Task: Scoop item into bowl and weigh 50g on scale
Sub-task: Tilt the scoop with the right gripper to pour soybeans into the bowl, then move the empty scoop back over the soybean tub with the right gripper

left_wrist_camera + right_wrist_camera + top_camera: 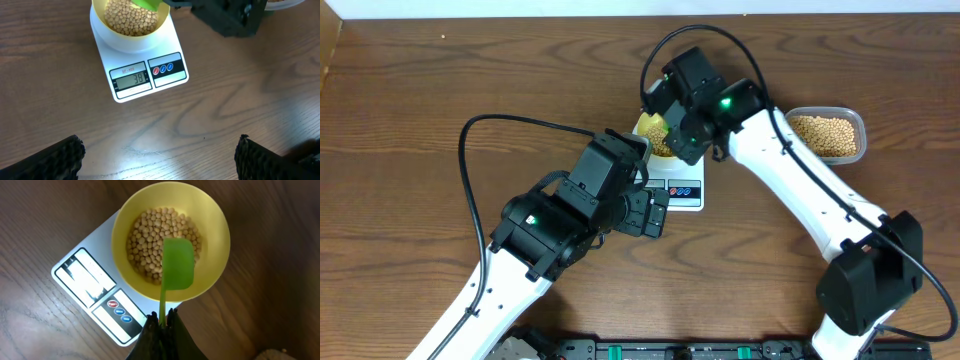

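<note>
We are mid-weighing: the right pincer [162,325], clenched on the green scoop [178,262], holds it over the beans [142,245] in the bowl [217,222] on the scale [105,57]. Its display [132,78] seems to read 38, so next we need more from the tub [827,136]. The left pincer [160,160] hangs released. Overhead, the arm [800,170] hides most of the bowl.
</note>
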Tool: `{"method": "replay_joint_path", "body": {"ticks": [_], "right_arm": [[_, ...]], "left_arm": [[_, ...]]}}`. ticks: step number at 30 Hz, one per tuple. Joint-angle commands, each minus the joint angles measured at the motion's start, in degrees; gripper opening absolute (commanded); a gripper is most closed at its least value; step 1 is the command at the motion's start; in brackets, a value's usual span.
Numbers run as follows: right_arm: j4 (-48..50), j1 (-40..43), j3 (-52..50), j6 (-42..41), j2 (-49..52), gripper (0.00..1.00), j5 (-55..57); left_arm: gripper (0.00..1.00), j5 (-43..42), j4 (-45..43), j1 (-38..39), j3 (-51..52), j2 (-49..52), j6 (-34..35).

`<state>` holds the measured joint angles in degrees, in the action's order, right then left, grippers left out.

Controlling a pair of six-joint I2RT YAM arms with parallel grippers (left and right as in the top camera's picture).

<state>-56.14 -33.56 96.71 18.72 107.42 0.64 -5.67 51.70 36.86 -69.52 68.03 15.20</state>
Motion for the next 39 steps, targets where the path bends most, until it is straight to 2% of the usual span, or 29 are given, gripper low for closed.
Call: {"method": "replay_joint_path", "body": {"ticks": [1,10,18,21,24,28,32,39], "right_arm": [[0.0,-0.9,1.6,1.1,-1.0,0.01,3.1],[-1.9,-0.6,5.9,-2.3,-1.0,0.01,2.7],[-14.5,4.1,20.4,-8.6,-1.0,0.01,3.2],[-18.6,6.9,23.4,-13.5,-1.0,0.01,7.6],[-23.3,11.3,23.5,-23.3,-1.0,0.01,15.3],[-27.8,17.6,22.3,-31.6,-0.9,0.01,15.7],[-28.7,24.1,19.6,-33.9,-0.9,0.01,15.9],[-23.9,29.9,11.5,-33.7,-0.9,0.01,17.0]], "left_arm": [[0.98,0.3,0.2,-0.2,-0.9,-0.2,-0.1],[0.99,0.3,0.2,-0.2,-0.9,-0.2,-0.1],[0.98,0.3,0.2,-0.2,-0.9,-0.2,-0.1],[0.98,0.3,0.1,-0.2,-0.9,-0.2,-0.1],[0.98,0.3,0.2,-0.2,-0.9,-0.2,-0.1],[0.98,0.3,0.2,-0.2,-0.9,-0.2,-0.1],[0.98,0.3,0.2,-0.2,-0.9,-0.1,-0.1],[0.98,0.3,0.2,-0.2,-0.9,0.1,-0.1]]}}
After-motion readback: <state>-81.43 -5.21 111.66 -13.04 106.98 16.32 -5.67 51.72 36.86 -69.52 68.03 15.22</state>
